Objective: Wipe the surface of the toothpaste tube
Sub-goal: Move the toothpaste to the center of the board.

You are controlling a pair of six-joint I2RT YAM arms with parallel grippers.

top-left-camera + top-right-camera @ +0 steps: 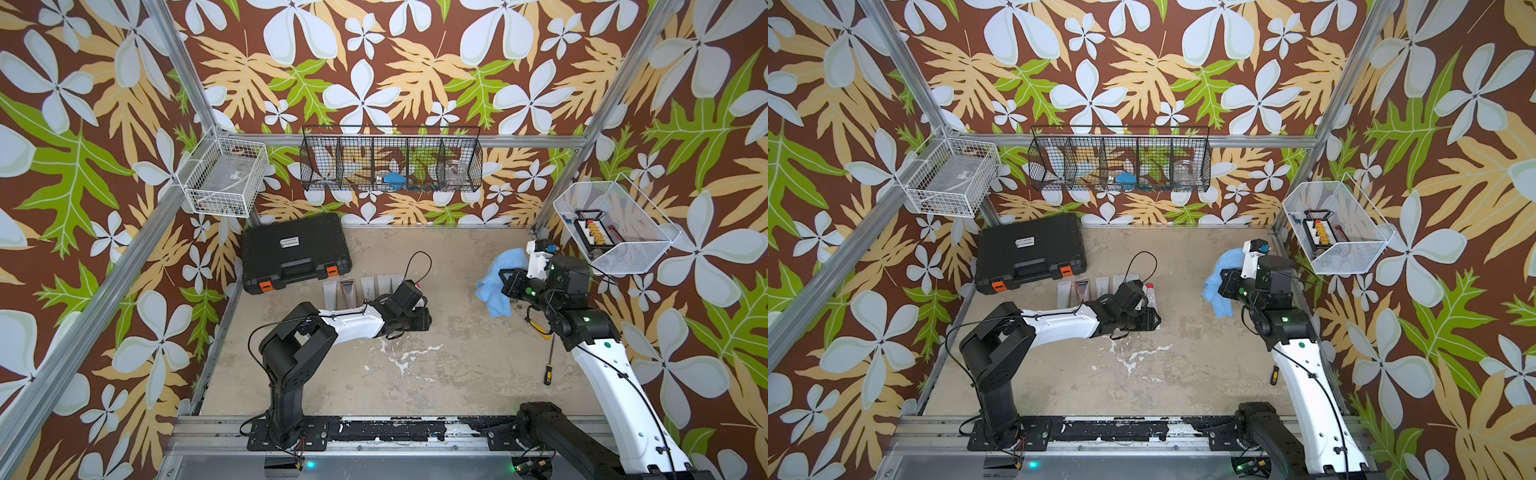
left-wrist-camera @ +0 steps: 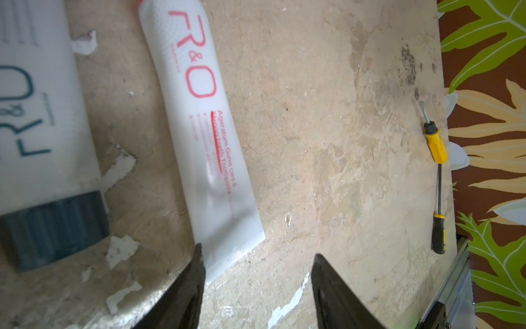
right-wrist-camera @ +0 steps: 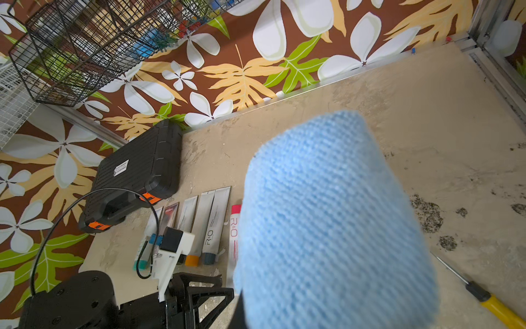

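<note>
Grasp approach: your left claw is hanging spread at the near crimp of the toothpaste tube, rightmost in its row on the counter; your right claw is pinching the blue cloth. Next probably calls for closing there.

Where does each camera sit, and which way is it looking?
Top views: overhead at the front, looking down at the table; left arm and right arm show.
Left wrist: on the left arm, looking past the open left gripper at the toothpaste tube.
Right wrist: on the right arm, facing the back wall; the cloth blocks much, the left arm shows.
Shared: both wrist views show the toothpaste tube.
</note>
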